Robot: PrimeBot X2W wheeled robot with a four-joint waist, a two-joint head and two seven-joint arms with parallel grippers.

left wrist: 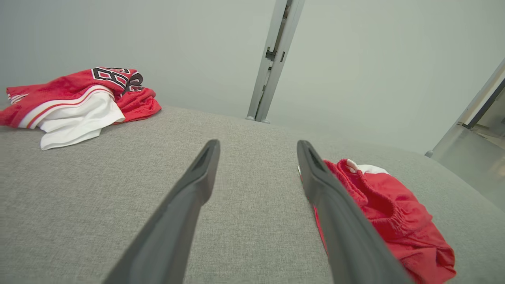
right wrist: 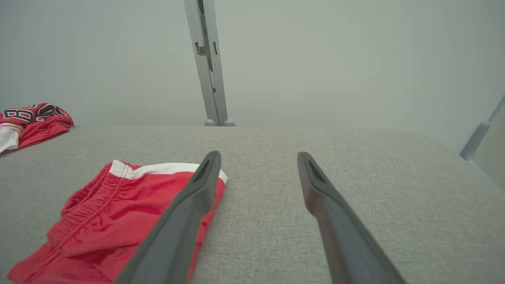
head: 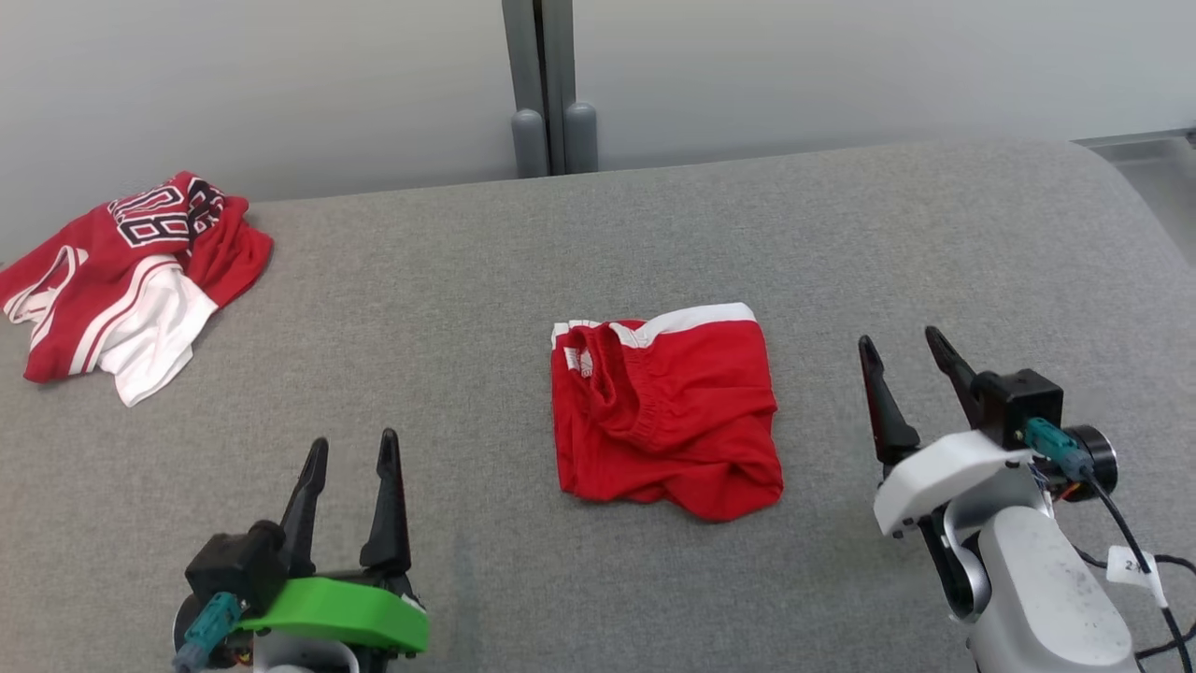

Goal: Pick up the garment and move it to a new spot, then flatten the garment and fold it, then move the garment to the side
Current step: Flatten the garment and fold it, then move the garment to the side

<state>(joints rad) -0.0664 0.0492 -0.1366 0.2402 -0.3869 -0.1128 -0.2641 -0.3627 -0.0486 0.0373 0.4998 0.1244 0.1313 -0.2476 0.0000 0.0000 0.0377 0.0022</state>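
- The red garment point(head: 665, 411) is lying in the middle of the grey padded surface point(head: 448, 271). It is folded into a compact, slightly rumpled square with its white-banded edge turned to the far side, and it is being touched by neither gripper.
- The left gripper point(head: 355, 437) is being held near and to the left of the garment, jaws spread wide and empty, fingers pointing to the far side.
- The right gripper point(head: 899, 336) is being held to the right of the garment, likewise spread wide and gripping nothing, clear of the cloth.
- The garment is thus being flanked on both sides, probably so that either edge can be reached. Judging by the folded shape, the move to the side is the step being left to do.
- A crumpled red and white jersey point(head: 121, 280) is being kept at the far left, well apart from the folded piece. That side is possibly being used for set-aside clothing, though this cannot be told for certain.
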